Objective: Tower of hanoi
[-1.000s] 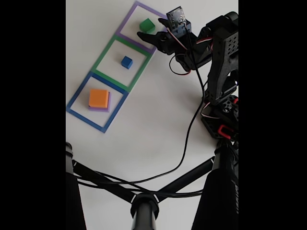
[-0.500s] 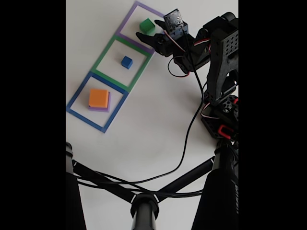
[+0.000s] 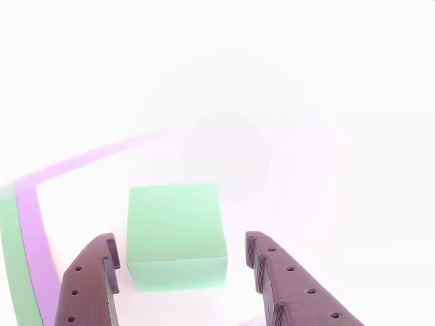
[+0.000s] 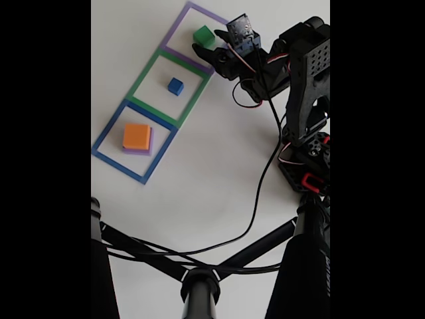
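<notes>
Arm body: matte black printed plastic arm [image 4: 307, 73], blocky segments; one flat panel on the right of the fixed view dotted with a grid of small round holes. Grey-blue servo block [image 4: 241, 33] set near the wrist. Thin red, white and black wire loops [image 4: 247, 80] run between the joints. One long black cable [image 4: 262, 179] trails off over the table. Red plastic clips [image 4: 309, 179] at the base. Two dark, tapered gripper fingers [image 3: 292, 288], textured print, each with a row of small round holes along the top face.
</notes>
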